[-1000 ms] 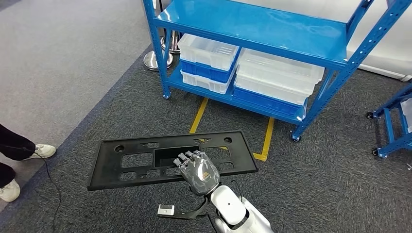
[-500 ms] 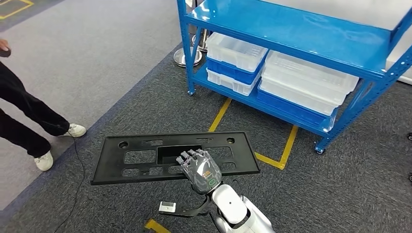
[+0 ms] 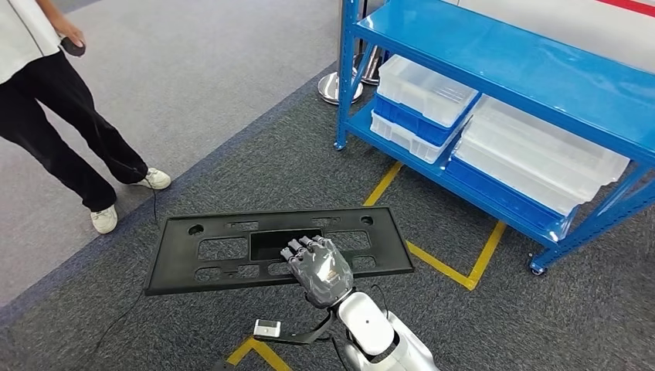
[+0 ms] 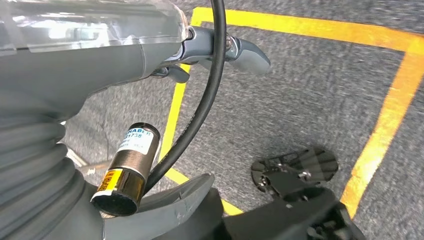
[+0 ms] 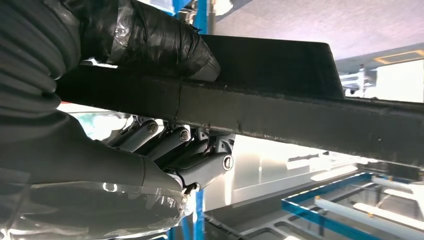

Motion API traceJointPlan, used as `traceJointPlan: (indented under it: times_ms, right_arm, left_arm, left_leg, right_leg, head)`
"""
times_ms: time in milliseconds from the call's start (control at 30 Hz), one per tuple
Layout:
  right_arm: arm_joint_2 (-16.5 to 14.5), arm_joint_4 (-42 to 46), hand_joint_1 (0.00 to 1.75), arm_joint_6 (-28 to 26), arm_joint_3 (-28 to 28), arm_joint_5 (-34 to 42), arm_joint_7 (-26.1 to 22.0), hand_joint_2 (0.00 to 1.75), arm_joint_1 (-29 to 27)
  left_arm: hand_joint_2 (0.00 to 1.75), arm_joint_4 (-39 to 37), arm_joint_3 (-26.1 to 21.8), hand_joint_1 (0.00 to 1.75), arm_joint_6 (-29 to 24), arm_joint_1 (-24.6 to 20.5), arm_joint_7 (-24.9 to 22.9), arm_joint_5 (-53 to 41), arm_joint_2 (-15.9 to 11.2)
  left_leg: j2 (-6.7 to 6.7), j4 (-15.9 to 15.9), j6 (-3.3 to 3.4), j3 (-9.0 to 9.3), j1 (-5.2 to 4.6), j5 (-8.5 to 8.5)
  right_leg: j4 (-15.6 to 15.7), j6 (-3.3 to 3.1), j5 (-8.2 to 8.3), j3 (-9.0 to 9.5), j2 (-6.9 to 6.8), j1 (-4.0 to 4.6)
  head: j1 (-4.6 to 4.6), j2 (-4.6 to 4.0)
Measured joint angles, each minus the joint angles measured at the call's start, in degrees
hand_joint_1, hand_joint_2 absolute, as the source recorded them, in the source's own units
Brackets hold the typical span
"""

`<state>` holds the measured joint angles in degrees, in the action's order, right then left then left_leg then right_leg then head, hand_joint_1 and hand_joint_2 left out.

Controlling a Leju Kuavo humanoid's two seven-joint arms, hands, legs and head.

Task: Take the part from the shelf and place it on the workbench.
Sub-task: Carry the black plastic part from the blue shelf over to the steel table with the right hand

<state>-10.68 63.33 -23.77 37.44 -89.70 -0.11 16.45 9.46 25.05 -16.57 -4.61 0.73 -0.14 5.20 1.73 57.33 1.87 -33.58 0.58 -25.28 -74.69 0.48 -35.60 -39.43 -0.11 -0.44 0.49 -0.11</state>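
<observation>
While a person (image 3: 54, 108) stands off to my left and the blue shelf (image 3: 510, 69) with its clear bins (image 3: 425, 89) sits ahead, my right hand (image 3: 320, 270) grips the flat black part (image 3: 224, 251), cutouts showing, above carpet; left hand's (image 4: 75, 65) fingers unclear.

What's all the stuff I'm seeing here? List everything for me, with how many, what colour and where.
Panel: one, black, flat with cut-outs, held level above the carpet.
Shelf rack: one, blue metal, at the far right.
Bins: several, clear and blue, stacked on the rack's lower shelf.
Floor tape: yellow lines on the dark grey carpet.
Stand bases: two, silver, round, behind the rack's corner post.
Person: one, black trousers and white shoes, at the far left.
Right hand: grey, grips the panel's near edge.
Left hand: grey, hangs above the carpet, holding nothing that I can see.
</observation>
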Motion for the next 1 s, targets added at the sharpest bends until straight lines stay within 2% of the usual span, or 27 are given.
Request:
traceJointPlan:
  times_ms: [33, 67, 133, 167, 200, 233, 267, 333, 400, 433, 467, 500, 533, 567, 633, 667, 700, 767, 800, 833, 867, 933, 967, 1000]
  right_arm:
    - [0.05, -0.02, 1.73, 0.01, -0.01, 0.0, 0.0, 1.75, 0.01]
    - [0.08, -0.02, 1.73, 0.01, -0.01, 0.0, 0.0, 1.75, 0.05]
    - [0.1, -0.02, 1.73, 0.01, -0.03, 0.0, 0.0, 1.75, 0.19]
    - [0.12, -0.02, 1.73, 0.01, -0.03, 0.0, -0.01, 1.75, 0.21]
    - [0.13, -0.02, 1.73, 0.01, -0.04, 0.0, -0.03, 1.75, 0.22]
    - [0.12, -0.01, 1.73, 0.01, -0.04, 0.0, -0.04, 1.75, 0.21]
    - [0.08, -0.01, 1.73, 0.01, -0.04, 0.0, -0.04, 1.75, 0.25]
    - [-0.02, 0.01, 1.73, 0.01, -0.04, -0.03, -0.01, 1.75, 0.41]
    - [-0.06, -0.01, 1.73, 0.01, -0.04, -0.09, 0.02, 1.75, 0.52]
    - [-0.05, -0.05, 1.73, 0.01, -0.04, -0.11, 0.02, 1.75, 0.53]
    - [-0.04, -0.09, 1.73, 0.01, -0.04, -0.13, 0.02, 1.75, 0.51]
    - [-0.04, -0.14, 1.73, 0.01, -0.04, -0.13, 0.02, 1.75, 0.51]
    - [-0.03, -0.16, 1.73, 0.01, -0.04, -0.13, 0.03, 1.75, 0.54]
    - [-0.04, -0.15, 1.73, 0.01, -0.04, -0.13, 0.04, 1.75, 0.6]
    - [-0.05, -0.14, 1.73, 0.02, -0.04, -0.13, 0.1, 1.75, 0.84]
    - [-0.06, -0.14, 1.73, 0.03, -0.04, -0.13, 0.19, 1.75, 1.01]
    - [-0.06, -0.14, 1.73, 0.07, -0.04, -0.13, 0.27, 1.75, 1.18]
    - [-0.07, -0.14, 1.73, 0.26, -0.04, -0.13, 0.47, 1.75, 1.49]
    - [-0.08, -0.14, 1.73, 0.4, -0.04, -0.13, 0.56, 1.75, 1.64]
    - [-0.09, -0.14, 1.73, 0.55, -0.04, -0.13, 0.65, 1.75, 1.84]
    - [-0.08, -0.15, 1.73, 0.67, -0.04, -0.13, 0.75, 1.75, 2.03]
    - [0.02, -0.25, 1.73, 0.84, -0.04, -0.13, 0.9, 1.75, 2.23]
    - [0.1, -0.37, 1.73, 0.9, -0.04, -0.13, 0.93, 1.75, 2.23]
    - [0.16, -0.49, 1.73, 0.94, -0.04, -0.13, 0.97, 1.75, 2.2]
  left_arm:
    - [1.75, 0.0, 0.0, 0.0, 0.01, 0.06, -0.01, 0.01, 0.01]
    - [1.75, 0.0, 0.0, 0.0, 0.01, 0.09, 0.0, 0.01, 0.04]
    - [1.75, 0.0, -0.01, 0.0, 0.01, -0.02, 0.01, 0.02, 0.09]
    - [1.75, 0.0, -0.02, 0.0, 0.01, -0.08, 0.02, 0.02, 0.11]
    - [1.75, 0.0, -0.02, 0.0, 0.01, -0.08, 0.02, 0.03, 0.11]
    - [1.75, 0.0, -0.02, 0.0, 0.01, -0.02, 0.02, 0.04, 0.11]
    - [1.75, 0.0, -0.02, 0.0, 0.0, 0.09, 0.02, 0.04, 0.1]
    - [1.75, 0.0, -0.02, 0.0, -0.01, 0.18, 0.02, 0.05, 0.1]
    - [1.75, 0.0, -0.01, 0.0, -0.01, 0.02, 0.03, 0.05, 0.11]
    - [1.75, 0.0, 0.0, 0.0, 0.0, -0.07, 0.04, 0.06, 0.13]
    - [1.75, 0.0, 0.0, 0.0, 0.01, -0.11, 0.08, 0.09, 0.14]
    - [1.75, 0.0, 0.0, 0.0, 0.01, -0.12, 0.11, 0.12, 0.15]
    - [1.75, 0.0, 0.0, 0.0, 0.01, -0.11, 0.13, 0.17, 0.15]
    - [1.75, 0.0, 0.0, 0.0, 0.01, -0.11, 0.15, 0.24, 0.15]
    - [1.75, 0.0, 0.0, 0.0, -0.01, -0.26, 0.15, 0.34, 0.15]
    - [1.75, 0.0, 0.0, 0.0, -0.01, -0.4, 0.16, 0.4, 0.15]
    - [1.75, 0.0, 0.0, 0.0, -0.02, -0.54, 0.16, 0.44, 0.15]
    - [1.75, 0.0, 0.0, 0.0, -0.01, -0.65, 0.16, 0.53, 0.15]
    - [1.75, 0.0, 0.0, 0.0, -0.01, -0.64, 0.15, 0.56, 0.17]
    - [1.75, 0.0, -0.01, 0.0, 0.01, -0.7, 0.13, 0.6, 0.2]
    - [1.75, 0.0, -0.01, 0.0, 0.04, -0.82, 0.11, 0.63, 0.22]
    - [1.75, 0.0, -0.02, 0.0, 0.14, -1.13, 0.08, 0.67, 0.27]
    - [1.75, 0.0, -0.02, 0.0, 0.18, -1.21, 0.05, 0.67, 0.28]
    - [1.75, 0.0, -0.02, 0.0, 0.21, -1.24, 0.02, 0.67, 0.3]
  left_leg:
    - [0.74, 0.2, -0.07, -0.02, 0.02, -0.02]
    - [1.44, 0.47, -0.2, -0.07, 0.04, -0.1]
    - [2.71, 1.14, -0.71, -0.52, -0.05, -0.22]
    - [3.22, 1.35, -1.06, -0.86, -0.05, -0.18]
    - [3.71, 1.41, -1.45, -1.16, -0.01, -0.03]
    - [4.22, 1.36, -1.83, -1.38, 0.11, 0.15]
    - [4.14, 1.38, -2.16, -1.54, 0.22, 0.17]
    - [2.06, 3.32, -2.75, -2.53, 0.17, -1.11]
    - [-0.56, 9.46, -3.22, -5.38, 0.15, -4.45]
    - [-1.05, 13.28, -3.4, -7.17, 0.22, -6.11]
    - [-1.25, 16.18, -3.5, -8.49, 0.27, -7.06]
    - [-1.36, 17.21, -3.52, -8.88, 0.29, -6.97]
    - [-1.51, 15.91, -3.45, -8.05, 0.29, -5.81]
    - [-1.87, 12.63, -3.28, -6.21, 0.25, -3.97]
    - [-3.91, 4.6, -2.7, -1.94, -0.19, -1.15]
    - [-4.71, 2.17, -2.37, -0.76, -0.47, -0.61]
    - [-5.09, 1.01, -2.09, -0.32, -0.75, -0.58]
    - [-4.04, 0.63, -1.48, -0.41, -0.75, -0.27]
    - [-3.48, 0.33, -1.15, -0.37, -0.63, -0.03]
    - [-2.96, 0.03, -0.77, -0.31, -0.46, 0.23]
    - [-2.45, -0.24, -0.43, -0.25, -0.29, 0.48]
    - [-1.37, -0.24, -0.15, -0.42, -0.32, 0.62]
    - [-0.73, -0.18, -0.12, -0.48, -0.34, 0.64]
    - [-0.02, -0.07, -0.12, -0.52, -0.34, 0.64]
  right_leg:
    - [2.13, -0.02, 1.78, 1.01, 0.18, -0.1]
    - [5.91, -0.08, 4.0, 2.8, 0.82, -0.27]
    - [12.54, -0.2, 6.61, 5.8, 3.01, -0.62]
    - [14.07, -0.27, 6.92, 6.36, 3.8, -0.68]
    - [14.35, -0.41, 6.76, 6.34, 4.0, -0.6]
    - [14.45, -0.66, 6.94, 6.28, 3.53, -0.53]
    - [14.66, -1.0, 7.12, 6.33, 2.99, -0.52]
    - [15.16, -1.73, 7.46, 6.55, 1.77, -0.64]
    - [15.36, -2.13, 7.55, 6.58, 0.34, -0.56]
    - [15.34, -2.19, 7.52, 6.51, -0.44, -0.47]
    - [15.33, -2.22, 7.5, 6.47, -1.2, -0.38]
    - [15.32, -2.24, 7.48, 6.45, -1.92, -0.31]
    - [15.31, -2.24, 7.45, 6.48, -2.57, -0.26]
    - [15.31, -2.22, 7.39, 6.56, -3.16, -0.23]
    - [15.28, -2.03, 7.23, 6.71, -4.18, -0.02]
    - [15.27, -1.85, 7.19, 6.72, -4.64, 0.12]
    - [15.3, -1.62, 7.17, 6.71, -5.13, 0.24]
    - [15.39, -1.04, 7.1, 6.73, -5.92, 0.3]
    - [15.12, -0.75, 6.76, 6.67, -5.56, 0.24]
    - [13.86, -0.53, 5.8, 6.17, -4.47, 0.18]
    - [11.47, -0.35, 4.28, 5.11, -3.02, 0.11]
    - [4.04, -0.3, 0.66, 1.67, -0.55, 0.03]
    - [0.87, -0.26, -0.32, 0.08, -0.15, 0.03]
    - [-0.58, -0.24, -0.21, -0.75, 0.02, 0.03]
  head:
    - [0.01, 0.0]
    - [0.01, 0.0]
    - [0.0, 0.0]
    - [-0.01, 0.0]
    - [-0.01, 0.0]
    - [-0.02, 0.0]
    - [-0.01, 0.0]
    - [-0.06, 0.0]
    - [-0.1, 0.0]
    - [-0.1, 0.0]
    - [-0.1, 0.0]
    - [-0.1, 0.0]
    - [-0.1, 0.0]
    - [-0.1, 0.0]
    - [-0.09, 0.0]
    - [-0.07, 0.0]
    - [-0.06, 0.0]
    - [-0.05, 0.0]
    - [-0.04, 0.0]
    - [-0.01, 0.0]
    - [0.02, 0.0]
    - [0.05, 0.0]
    - [0.04, 0.0]
    - [0.04, 0.0]
